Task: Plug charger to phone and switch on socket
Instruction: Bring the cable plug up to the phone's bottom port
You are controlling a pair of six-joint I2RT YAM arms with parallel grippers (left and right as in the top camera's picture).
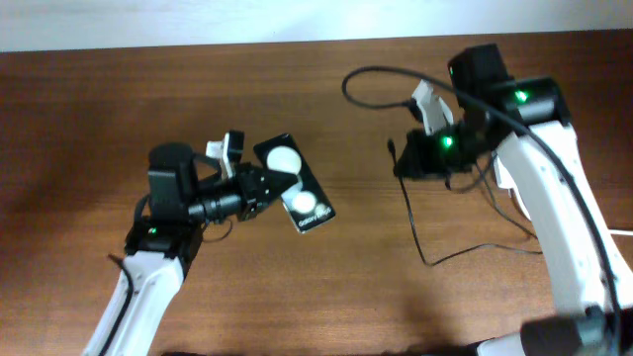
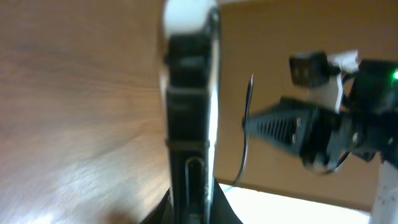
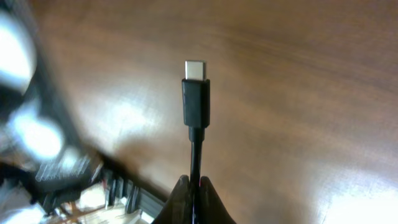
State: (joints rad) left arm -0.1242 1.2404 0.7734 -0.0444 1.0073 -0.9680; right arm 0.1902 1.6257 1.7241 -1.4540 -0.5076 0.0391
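My left gripper is shut on the phone, a black slab with two white reflected spots, held up above the table; the left wrist view shows its edge between my fingers. My right gripper is shut on the charger cable just behind its connector tip, which sticks out past my fingers with its silver end free. The tip and the phone are apart. The socket is out of view.
The thin black cable hangs from the right gripper toward the front, then bends off right. A white cord end shows at the right edge. The right arm shows in the left wrist view.
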